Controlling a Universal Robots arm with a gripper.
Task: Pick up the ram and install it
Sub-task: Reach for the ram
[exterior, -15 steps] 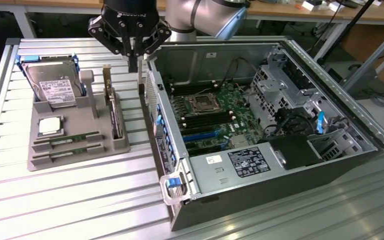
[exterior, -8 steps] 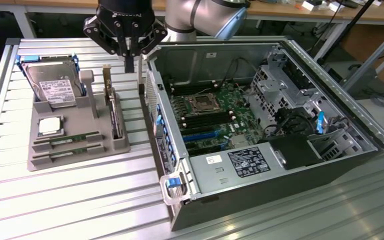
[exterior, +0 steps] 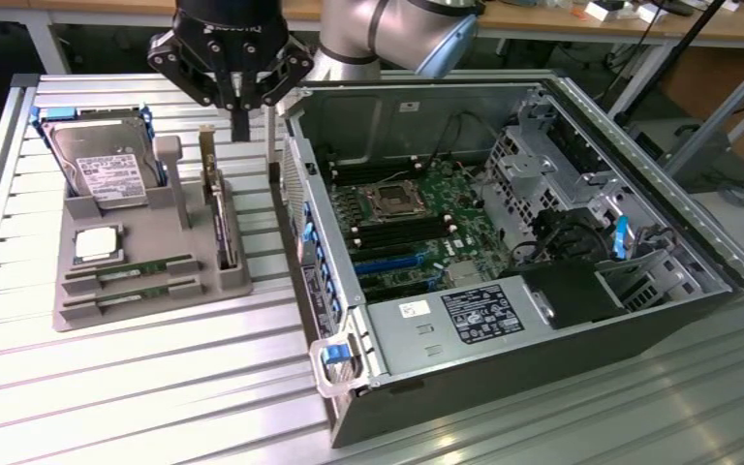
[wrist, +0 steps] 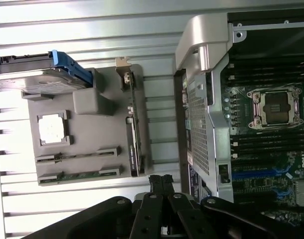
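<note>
hand (exterior: 239, 134) is pinched shut and empty, hanging nearer the tall card (exterior: 225, 228) than the ram (exterior: 127, 268), so it could clip the wrong part.

layout | tray (exterior: 166, 242) exterior view's left of case (exterior: 541, 383); ram (exterior: 133, 271) in tray

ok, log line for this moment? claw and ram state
claw: shut, empty, hovering between holder and case | ram: two sticks in holder slots, untouched
</note>
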